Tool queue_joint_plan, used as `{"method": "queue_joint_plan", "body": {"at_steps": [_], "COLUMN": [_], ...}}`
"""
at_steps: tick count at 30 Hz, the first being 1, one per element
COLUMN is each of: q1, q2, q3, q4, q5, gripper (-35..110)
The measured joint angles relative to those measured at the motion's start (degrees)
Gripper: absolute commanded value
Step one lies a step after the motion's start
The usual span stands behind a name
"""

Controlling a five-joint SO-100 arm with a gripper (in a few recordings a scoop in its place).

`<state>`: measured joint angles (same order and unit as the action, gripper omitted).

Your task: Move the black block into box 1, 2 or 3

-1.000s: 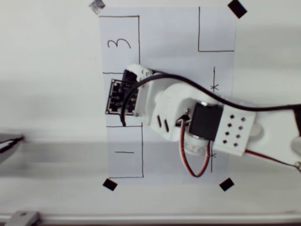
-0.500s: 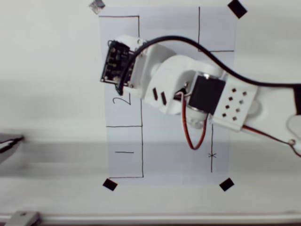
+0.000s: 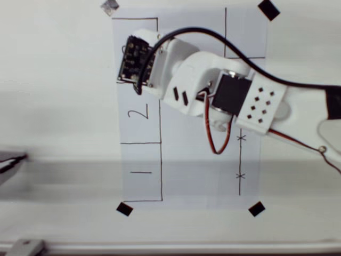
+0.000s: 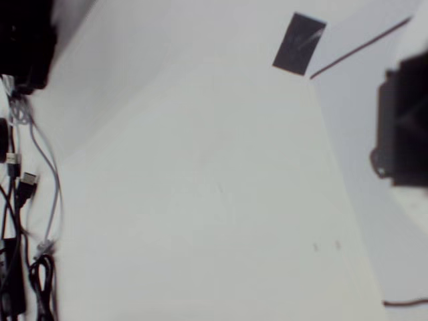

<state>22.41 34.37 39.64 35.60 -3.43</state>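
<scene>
In the wrist view a blurred black block [image 4: 400, 127] sits at the right edge, held against the white finger [image 4: 416, 40]. From overhead, my white arm reaches in from the right and the gripper [image 3: 134, 60], with its black camera board, hangs over box 3 [image 3: 121, 29] and hides its numeral. The block itself is hidden under the gripper head in that view. Box 2 [image 3: 138, 112] and box 1 [image 3: 141, 172] lie uncovered below it on the white paper [image 3: 192, 176]. The gripper looks shut on the block.
An unnumbered open-sided rectangle [image 3: 245, 34] is drawn at the paper's top right. Black tape squares [image 3: 268, 9] [image 3: 124, 209] [image 3: 256, 209] pin the corners. A drawn line with x marks [image 3: 240, 160] runs down the right side. Cables [image 4: 23, 200] lie along the wrist view's left edge.
The arm has swung up the picture, from over box 2 to over box 3. The numeral 2 is uncovered and the 3 is hidden.
</scene>
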Motion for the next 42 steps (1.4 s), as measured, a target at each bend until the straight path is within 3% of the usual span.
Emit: {"method": "queue_joint_plan", "body": {"at_steps": [10, 23, 42], "q1": [-0.3, -0.3, -1.3], "q2": [-2.0, -2.1, -1.9], "q3": [-0.4, -0.5, 0.4], "q4": [-2.5, -3.4, -3.4], "q5": [1.1, 1.7, 4.9], "gripper": [0, 26, 28]}}
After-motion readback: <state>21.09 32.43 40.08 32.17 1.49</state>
